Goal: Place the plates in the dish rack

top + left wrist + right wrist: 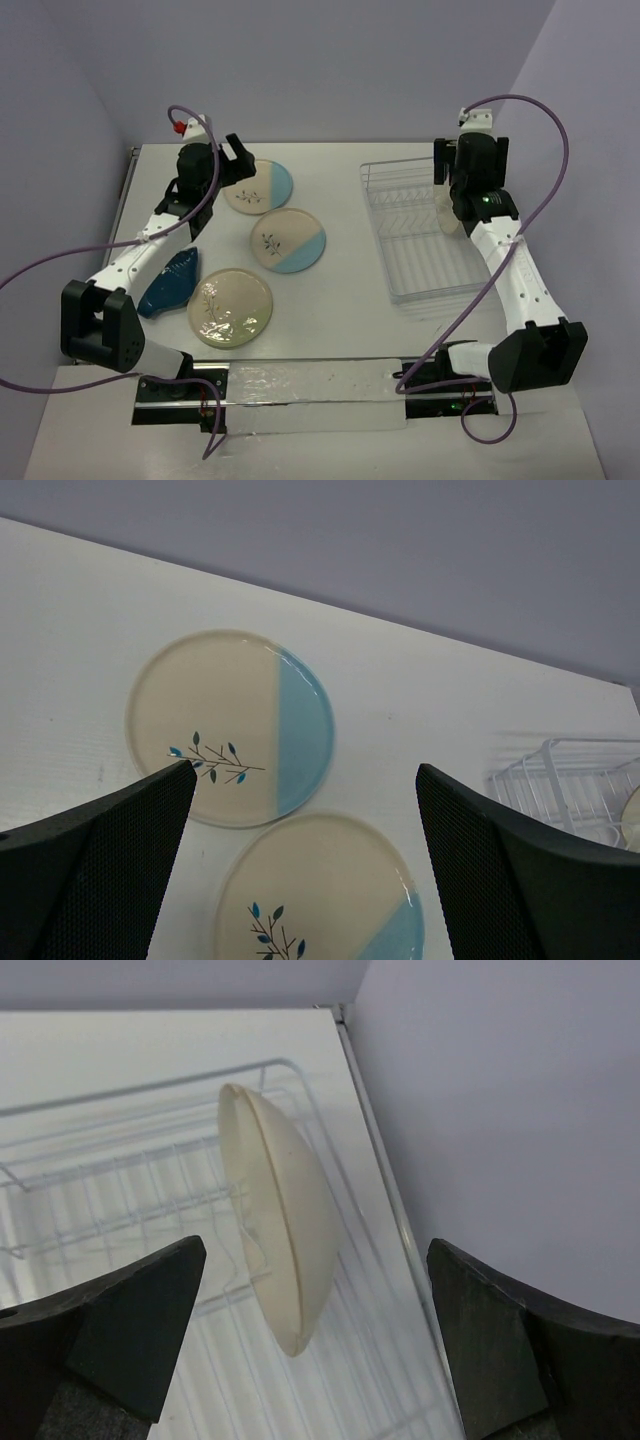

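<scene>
Because the right hand has its fingers spread apart and touching nothing, the cream plate just ahead, between them, stands on edge in the dish rack unsupported by any grip. A finger clipping its rim could tip it flat. The left hand, also spread wide and empty, hovers over two blue-and-cream plates lying on the counter below; a hard descent could chip one.
</scene>
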Motion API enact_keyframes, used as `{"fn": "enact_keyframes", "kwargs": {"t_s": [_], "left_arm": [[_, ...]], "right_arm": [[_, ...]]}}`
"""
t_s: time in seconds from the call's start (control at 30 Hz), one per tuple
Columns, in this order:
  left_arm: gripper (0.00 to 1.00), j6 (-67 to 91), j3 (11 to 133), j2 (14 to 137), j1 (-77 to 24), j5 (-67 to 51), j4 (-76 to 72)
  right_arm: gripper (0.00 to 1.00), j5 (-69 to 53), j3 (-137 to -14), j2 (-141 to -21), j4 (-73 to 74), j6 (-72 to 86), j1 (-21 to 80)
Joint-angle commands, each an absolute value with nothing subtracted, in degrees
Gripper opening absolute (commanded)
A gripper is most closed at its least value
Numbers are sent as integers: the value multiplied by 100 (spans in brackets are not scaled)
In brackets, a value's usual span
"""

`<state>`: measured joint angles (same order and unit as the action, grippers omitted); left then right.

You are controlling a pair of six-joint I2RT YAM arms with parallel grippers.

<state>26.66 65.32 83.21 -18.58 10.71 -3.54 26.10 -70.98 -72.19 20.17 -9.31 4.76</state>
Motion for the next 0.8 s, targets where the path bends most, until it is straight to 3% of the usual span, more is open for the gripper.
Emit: {"fn": "enact_keyframes", "kwargs": {"t_s": [0.0,0.33,0.77], "left_arm": [[99,2907,6418,8060,-1802,1004,-341],[99,3880,5834,8115,-1802,602,198],[99,4347,4648,8132,-1890,546,106]], "right_arm": [[100,2377,-7390,-6676,1881,-507,1074],[100,1590,-6964,-6868,1695,839,2847],[100,1212,-6649,-8294,1302,1890,3380]]}}
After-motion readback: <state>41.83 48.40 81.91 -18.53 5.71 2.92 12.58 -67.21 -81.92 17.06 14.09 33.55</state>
